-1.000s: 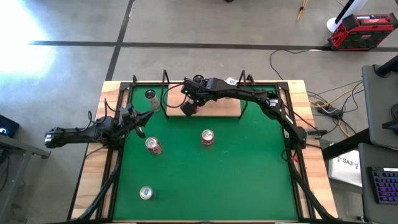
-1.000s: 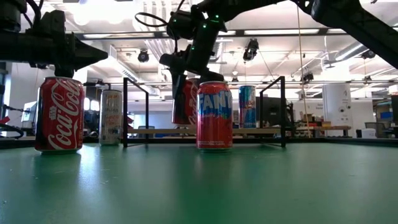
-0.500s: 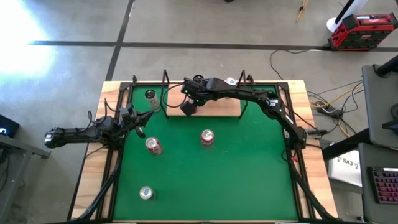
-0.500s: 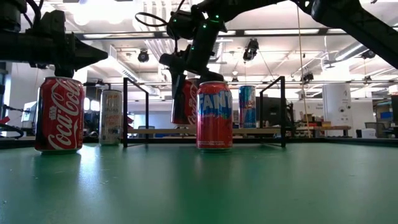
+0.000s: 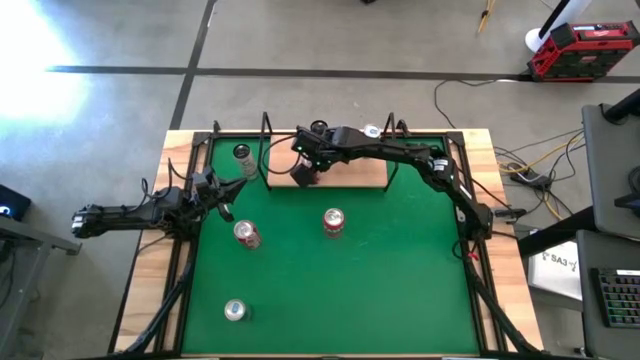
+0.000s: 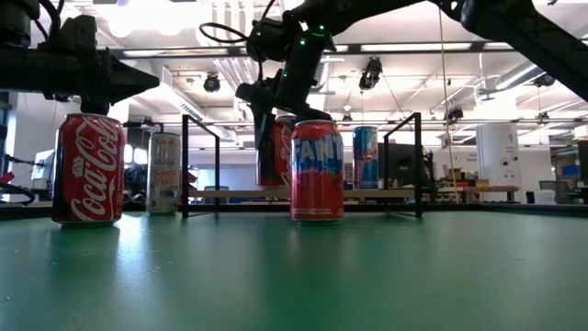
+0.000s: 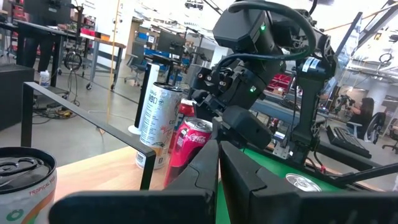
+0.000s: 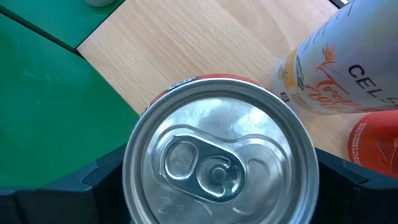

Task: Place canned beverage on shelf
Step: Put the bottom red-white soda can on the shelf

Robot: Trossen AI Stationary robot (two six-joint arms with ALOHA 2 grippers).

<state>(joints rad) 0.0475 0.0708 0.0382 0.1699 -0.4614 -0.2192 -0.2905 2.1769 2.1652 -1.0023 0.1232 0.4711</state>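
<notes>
**A:** What does the right tool (image 5: 303, 172) have, starting from what lies closest in its grip?

**B:** A red can (image 8: 221, 155), seen top-down in the right wrist view: its silver lid fills the space between the two dark fingers (image 8: 68, 186), which press against its sides. So the tool is closed about the can's width, gripping it from above. In the low view the can (image 6: 276, 152) hangs under the tool, partly hidden behind the Fanta can (image 6: 317, 170).

**A:** And just below it?

**B:** The shelf (image 8: 205, 43), light wood. The can sits over the board's edge where it meets the green mat (image 8: 43, 93). Whether its base touches the wood I cannot tell; in the low view it looks close to the board (image 6: 230, 193).

**A:** Neighbours?

**B:** A white can (image 8: 342, 68) stands just beside the held one on the board, and another red can (image 8: 373, 143) next to that. Farther off on the mat are the Fanta can, a Coca-Cola can (image 6: 87, 170) and one more can (image 5: 235, 311) well apart.

**A:** How should it finish the step?

**B:** I'd judge it should nudge the can inward from the board's edge so the whole base is on wood, keep it upright, lower until it rests, then spread the fingers only slightly and lift straight up, so the white can isn't knocked.

**A:** The left tool (image 5: 222, 196)?

**B:** Waiting at the mat's left side, well away. Its fingers (image 7: 249, 180) look nearly together and hold nothing.
</notes>
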